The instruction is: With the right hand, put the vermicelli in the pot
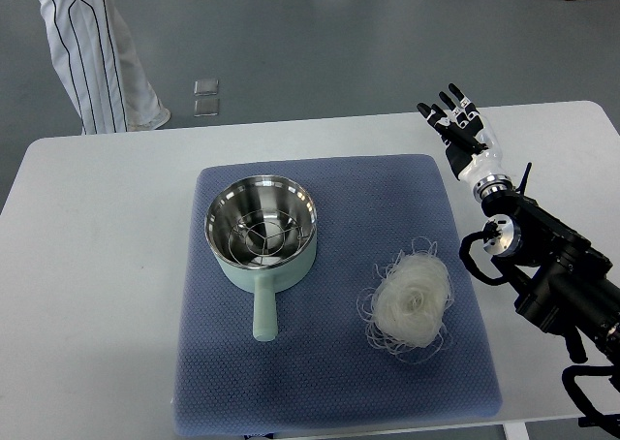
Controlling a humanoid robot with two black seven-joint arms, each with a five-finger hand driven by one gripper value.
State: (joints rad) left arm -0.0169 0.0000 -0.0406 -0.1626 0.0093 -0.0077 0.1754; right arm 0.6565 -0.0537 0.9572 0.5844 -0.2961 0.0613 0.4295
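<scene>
Vermicelli [411,302]: lay right of pot [262,232] on mat [329,382], bare mat between. Right hand [460,130]: fingers spread, empty, beyond mat's far-right corner.

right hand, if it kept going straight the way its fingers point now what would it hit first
Probably nothing on the table. The right hand, fingers spread and empty, points up-left toward the table's far edge, away from the vermicelli and the pot. Beyond the edge only floor shows, though its height is unclear.
</scene>
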